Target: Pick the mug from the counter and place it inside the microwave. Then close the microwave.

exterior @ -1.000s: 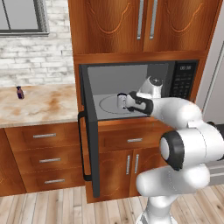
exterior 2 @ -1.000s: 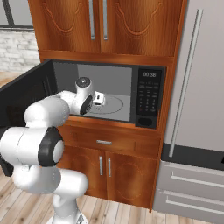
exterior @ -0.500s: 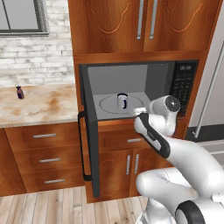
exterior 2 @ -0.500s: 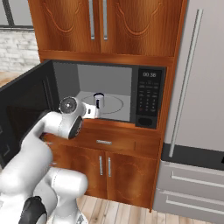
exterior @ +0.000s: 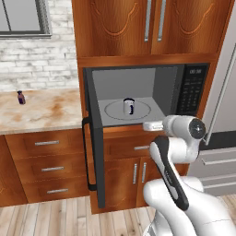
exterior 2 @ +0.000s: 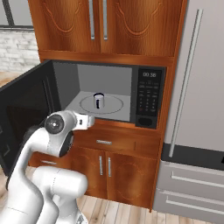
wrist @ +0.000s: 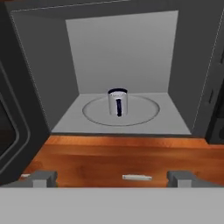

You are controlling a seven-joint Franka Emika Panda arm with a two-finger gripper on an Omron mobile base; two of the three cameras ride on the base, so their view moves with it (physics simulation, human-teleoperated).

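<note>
Now mug (exterior: pixel 129 106) released, upright on turntable (exterior: pixel 144 110) inside microwave (exterior 2: pixel 146 99). Tool (wrist: pixel 112 178) pulled back out of cavity, fingers apart, empty. Placement done; door (exterior: pixel 93 152) wide open, closing remains. Purple bottle (exterior: pixel 20 97) on desk (exterior: pixel 41 113), irrelevant.

A small dark purple bottle (exterior: pixel 20 97) is seen upright near the back left edge of the beige surface, before a white brick wall (exterior: pixel 37 60) with a window (exterior: pixel 23 17) set in it. A steel refrigerator (exterior 2: pixel 197 109) is placed at the right, and wooden upper cabinets (exterior 2: pixel 105 26) with silver handles are mounted above.
</note>
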